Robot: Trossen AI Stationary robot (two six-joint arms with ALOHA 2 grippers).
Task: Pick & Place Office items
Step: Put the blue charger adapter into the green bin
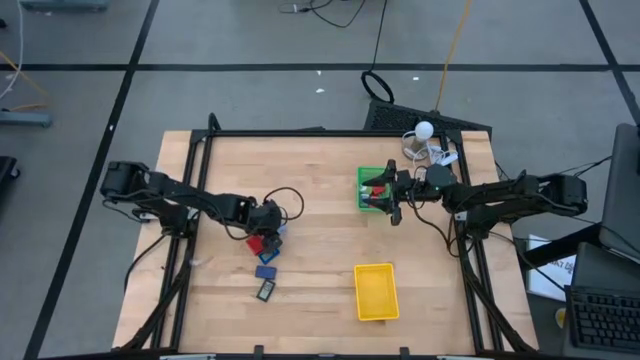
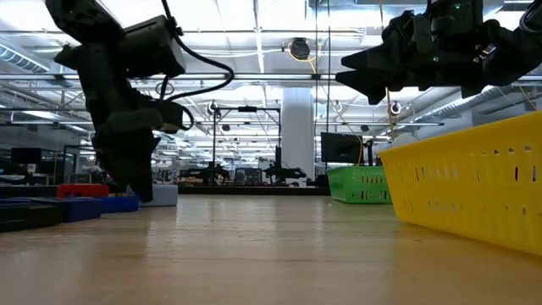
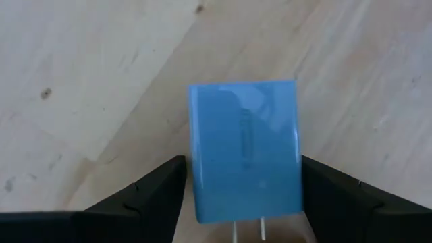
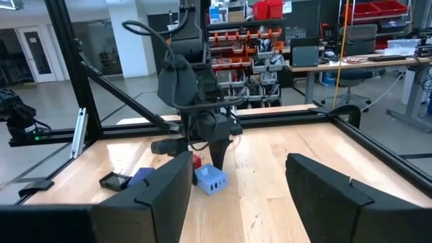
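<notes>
- While the left tool (image 1: 268, 232) hangs low over the wooden surface (image 1: 320, 270) a little left of its middle, its two dark fingers (image 3: 152, 192) stand spread on either side of a light blue rectangular plastic block (image 3: 244, 148); whether they touch the block I cannot tell.
- Clustered by that tool lie more office items: a red piece (image 1: 256, 244), a blue piece (image 1: 266, 271) below it, and a black item with a grey screen nearest the front edge.
- Right of the middle, near the front edge, sits the yellow plastic tray (image 1: 376, 291).
- Toward the back edge, the green slotted tray (image 1: 364, 178) holds small red items.
- Over the green tray's right side hovers the right tool (image 1: 388, 204), fingers (image 4: 155, 196) wide apart and holding nothing.
</notes>
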